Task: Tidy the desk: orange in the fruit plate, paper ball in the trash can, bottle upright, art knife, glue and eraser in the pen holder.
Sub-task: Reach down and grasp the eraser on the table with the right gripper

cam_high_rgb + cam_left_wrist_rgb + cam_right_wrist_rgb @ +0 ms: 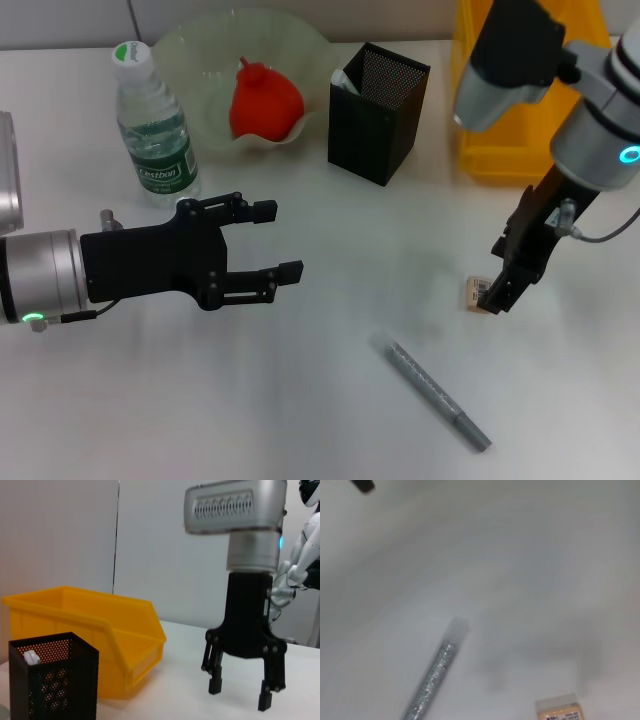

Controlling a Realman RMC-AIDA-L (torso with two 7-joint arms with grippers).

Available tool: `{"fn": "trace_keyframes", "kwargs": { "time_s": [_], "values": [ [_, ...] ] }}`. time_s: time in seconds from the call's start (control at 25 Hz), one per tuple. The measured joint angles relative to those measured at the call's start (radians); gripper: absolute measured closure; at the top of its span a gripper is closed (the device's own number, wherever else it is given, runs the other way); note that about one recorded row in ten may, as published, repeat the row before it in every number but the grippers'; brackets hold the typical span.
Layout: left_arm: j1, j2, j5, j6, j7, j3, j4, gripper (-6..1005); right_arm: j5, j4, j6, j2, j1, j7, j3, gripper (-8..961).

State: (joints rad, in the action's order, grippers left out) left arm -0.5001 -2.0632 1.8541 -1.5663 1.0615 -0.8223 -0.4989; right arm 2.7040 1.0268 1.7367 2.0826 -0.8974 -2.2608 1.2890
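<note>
Beige eraser (477,293) half hidden behind right gripper (503,292) fingers.

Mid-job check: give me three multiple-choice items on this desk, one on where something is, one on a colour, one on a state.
1. Where is the orange?
A. in the fruit plate
B. in the trash can
C. beside the eraser

2. What colour is the trash can?
A. black
B. yellow
C. green

3. How is the bottle standing?
A. lying on its side
B. upside down
C. upright

Answers:
1 A: the red-orange fruit lies inside the pale-green bowl.
2 B: the bin behind the pen holder is bright yellow.
3 C: its cap points up, base on the desk.
</note>
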Motion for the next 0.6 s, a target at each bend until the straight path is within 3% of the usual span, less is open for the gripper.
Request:
{"fn": "trace_keyframes", "kwargs": {
  "time_s": [0.6],
  "values": [
    [0.000, -0.002, 0.000, 0.000, 0.000, 0.000, 0.000, 197, -0.032, -0.086, -0.147, 0.004, 0.002, 0.003, 0.136, 199]
  ]
}}
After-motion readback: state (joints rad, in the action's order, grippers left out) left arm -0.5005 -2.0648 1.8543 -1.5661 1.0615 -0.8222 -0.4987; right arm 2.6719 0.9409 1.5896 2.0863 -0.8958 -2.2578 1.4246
